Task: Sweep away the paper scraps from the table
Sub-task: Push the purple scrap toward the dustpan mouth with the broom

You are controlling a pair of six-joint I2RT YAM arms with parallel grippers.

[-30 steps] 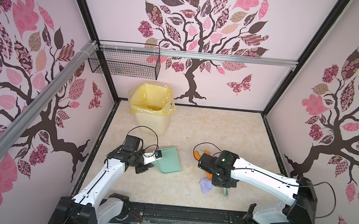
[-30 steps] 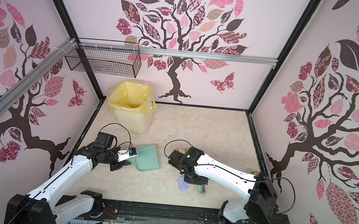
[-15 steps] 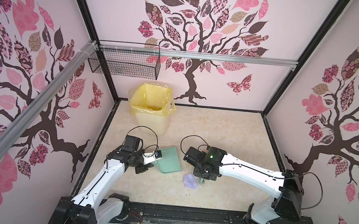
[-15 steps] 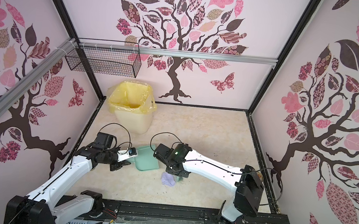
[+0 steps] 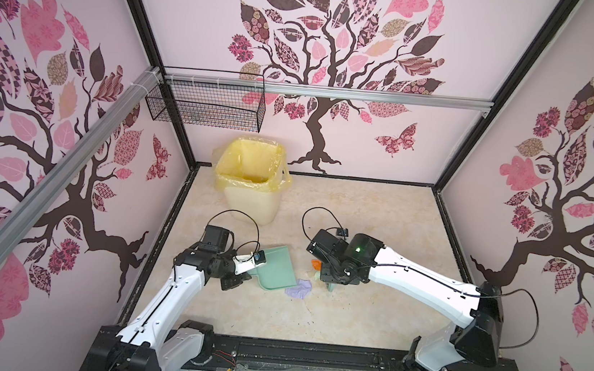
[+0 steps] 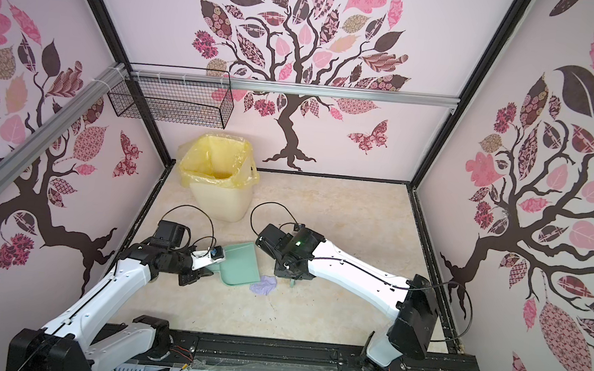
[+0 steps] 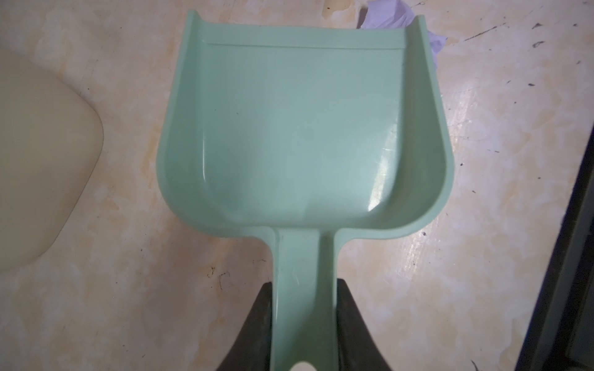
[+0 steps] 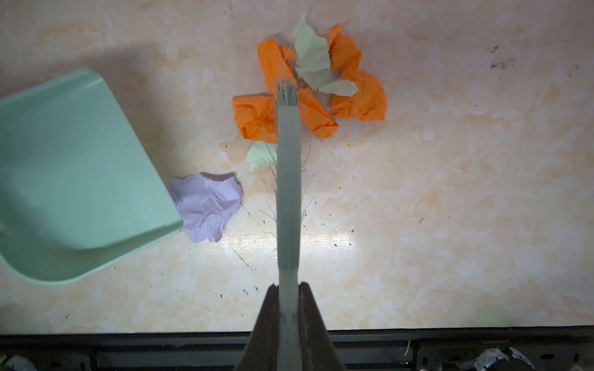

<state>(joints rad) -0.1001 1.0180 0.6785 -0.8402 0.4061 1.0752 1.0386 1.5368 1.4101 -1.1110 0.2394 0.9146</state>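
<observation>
The table (image 5: pixel 360 208), beige with cream marbling and a black frame edge, takes up the whole floor of the cell. At its far left corner stands a pale bin (image 5: pixel 248 200) lined with a yellow plastic bag, and above the bin a black wire basket (image 5: pixel 205 109) hangs on the wall rail. The two white arms reach in from the near side, the left one toward the middle-left of the table and the right one across the middle. The teal dustpan (image 5: pixel 275 267) lies in front of the bin, nearer to the camera, with its open edge turned toward the right arm. Nothing lies inside its tray. The left gripper (image 7: pixel 303 286) is clamped on the dustpan handle, one dark finger pressed on each side of it. The brush (image 8: pixel 288 180), of grey-green plastic, is held by its handle in the right gripper (image 8: pixel 288 286), whose jaws are closed tight on it. Its bristle end is over the paper scraps (image 8: pixel 308 96). These lie on the table between the dustpan and the right arm. Several orange pieces and two pale green pieces (image 8: pixel 313 61) form one cluster, touching each other, and a smaller pale green piece (image 8: pixel 258 154) lies just beside the brush. One lilac scrap (image 8: pixel 207 207) lies apart from this cluster. It rests against one corner of the dustpan's open edge, as both top views also show (image 6: pixel 263 285).
</observation>
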